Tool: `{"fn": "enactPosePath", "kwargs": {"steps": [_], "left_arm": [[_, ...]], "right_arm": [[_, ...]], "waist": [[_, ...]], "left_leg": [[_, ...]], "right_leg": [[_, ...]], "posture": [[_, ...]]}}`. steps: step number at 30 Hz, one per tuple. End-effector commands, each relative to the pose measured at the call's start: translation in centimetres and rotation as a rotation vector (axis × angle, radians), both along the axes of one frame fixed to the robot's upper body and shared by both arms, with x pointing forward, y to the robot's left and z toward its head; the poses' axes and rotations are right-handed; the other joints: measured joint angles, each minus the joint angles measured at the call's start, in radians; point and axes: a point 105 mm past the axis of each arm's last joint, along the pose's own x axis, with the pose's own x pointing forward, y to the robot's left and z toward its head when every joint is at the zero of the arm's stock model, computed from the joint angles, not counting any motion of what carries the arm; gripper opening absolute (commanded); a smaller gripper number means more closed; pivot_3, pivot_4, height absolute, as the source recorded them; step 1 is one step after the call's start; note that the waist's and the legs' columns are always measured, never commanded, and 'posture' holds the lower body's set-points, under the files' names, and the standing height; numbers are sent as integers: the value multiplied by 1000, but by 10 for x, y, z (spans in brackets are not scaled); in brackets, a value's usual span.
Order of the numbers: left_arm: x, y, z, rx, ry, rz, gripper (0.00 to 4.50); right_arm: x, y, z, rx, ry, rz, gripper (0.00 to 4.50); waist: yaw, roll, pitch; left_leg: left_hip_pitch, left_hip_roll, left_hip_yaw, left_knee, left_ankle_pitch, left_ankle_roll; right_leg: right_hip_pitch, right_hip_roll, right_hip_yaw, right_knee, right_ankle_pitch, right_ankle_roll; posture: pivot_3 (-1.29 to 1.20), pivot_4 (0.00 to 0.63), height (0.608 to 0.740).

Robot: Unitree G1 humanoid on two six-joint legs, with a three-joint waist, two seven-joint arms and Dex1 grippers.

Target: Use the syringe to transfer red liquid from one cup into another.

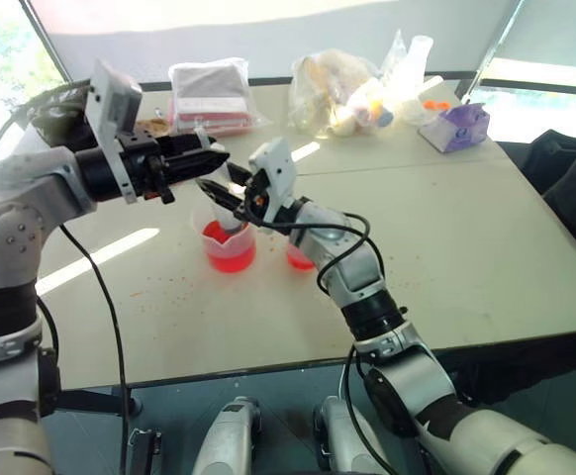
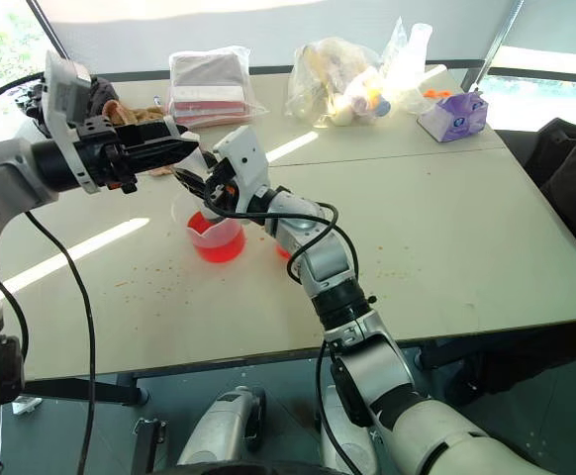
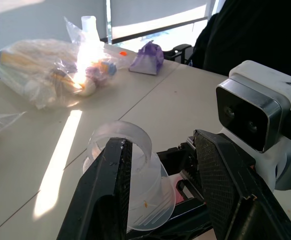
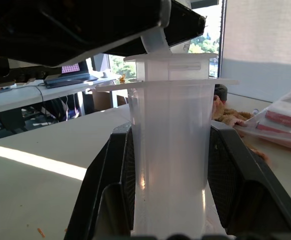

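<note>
Right wrist view looks straight along the right gripper (image 4: 168, 195), whose two black fingers (image 4: 110, 190) are clamped on either side of the wide clear barrel of the large clear plastic syringe with a white plunger (image 4: 169, 150), held upright with its flange and plunger top above the fingers. From the head camera that syringe (image 1: 231, 206) stands with its lower end in the larger clear plastic measuring cup with a pour spout (image 1: 230, 247), which sits on the pale grey table (image 1: 466, 247) and holds bright red-orange translucent liquid (image 1: 231, 255) in its bottom part. Just beside that cup, toward the robot's right and partly hidden behind the right arm, is the smaller, narrower clear plastic cup (image 1: 299, 259), also showing red at its base. The left gripper (image 1: 214, 163) comes in level from the left, its fingers partly open on either side of the syringe's top; whether they touch it cannot be told. Small orange-brown crumbs (image 1: 159, 289) are scattered over the table in front of the cups. Far back lie a clear bag of pink packets (image 1: 211, 96), a clear bag of mixed small objects (image 1: 342, 94) and a purple tissue box (image 1: 456, 127).
</note>
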Motion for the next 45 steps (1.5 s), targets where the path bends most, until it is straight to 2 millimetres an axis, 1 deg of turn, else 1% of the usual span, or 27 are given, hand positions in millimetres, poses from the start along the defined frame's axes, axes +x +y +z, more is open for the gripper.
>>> {"fn": "enactPosePath", "kwargs": {"steps": [1,2,6,7,9,13,20,26,36,45], "left_arm": [[-8,-9,6,-2,-38,-40,1267],[-8,-9,8,-7,-42,-37,995],[-7,-10,15,-22,-61,-33,144],[-7,-10,18,-28,-67,-31,25],[-6,-10,21,-36,-72,-26,25],[-3,-9,26,-39,-86,-2,25],[-2,-9,40,-66,-117,6,25],[0,-7,49,-80,-137,15,25],[1,-6,53,-90,-151,23,25],[2,-4,57,-95,-162,28,25]], "right_arm": [[-14,13,17,36,-67,54,1393],[-15,13,16,34,-66,56,1393],[-15,13,10,28,-50,59,1393],[-15,13,8,26,-46,61,1393],[-15,14,6,24,-37,62,1393],[-14,14,-1,29,33,86,1393],[-17,15,-10,14,62,101,1393],[-19,15,-13,7,69,108,1393],[-23,16,-20,-10,85,124,1393],[-24,17,-21,-18,86,130,1393]], "waist": [[0,0,0],[0,0,0],[0,0,0],[0,0,0],[0,0,0],[0,0,0],[1,0,0],[0,0,0],[0,0,0],[0,0,0]], "left_leg": [[0,0,0,0,0,0],[0,0,0,0,0,0],[0,0,0,0,0,0],[0,0,0,0,0,0],[0,0,0,0,0,0],[0,0,0,0,0,0],[0,0,0,0,0,0],[0,0,0,0,0,0],[0,0,0,0,0,0],[0,0,0,0,0,0]], "right_leg": [[0,0,0,0,0,0],[0,0,0,0,0,0],[0,0,0,0,0,0],[0,0,0,0,0,0],[0,0,0,0,0,0],[0,0,0,0,0,0],[0,0,0,0,0,0],[0,0,0,0,0,0],[0,0,0,0,0,0],[0,0,0,0,0,0]], "posture": [[0,150,736],[0,150,736],[0,150,736],[0,150,736],[0,150,736],[0,150,736],[0,150,736],[0,150,736],[0,150,736],[0,150,736]]}}
